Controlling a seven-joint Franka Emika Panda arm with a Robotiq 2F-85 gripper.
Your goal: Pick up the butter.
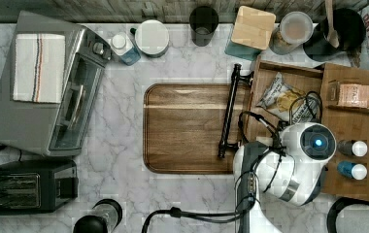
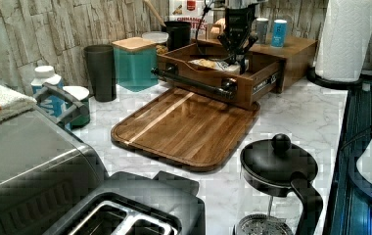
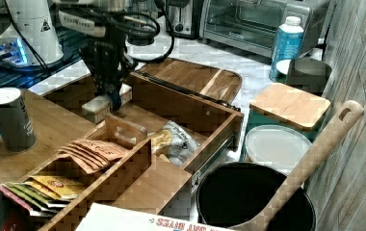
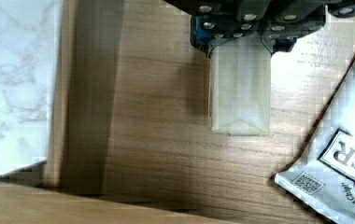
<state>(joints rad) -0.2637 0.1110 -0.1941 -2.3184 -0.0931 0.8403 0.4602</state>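
Cream butter [image 4: 240,91], clamped between tool [image 4: 240,46] fingers

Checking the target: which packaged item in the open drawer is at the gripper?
The butter, a plain cream stick between the gripper's fingers; the printed snack bag lies apart beside it.

Butter [image 4: 240,88] in open drawer [image 4: 157,154], beside snack bag [image 4: 339,154]; tool [image 4: 239,44] over butter.

Pale cream butter [image 4: 240,93]; brown wood-grain drawer [image 4: 157,140].
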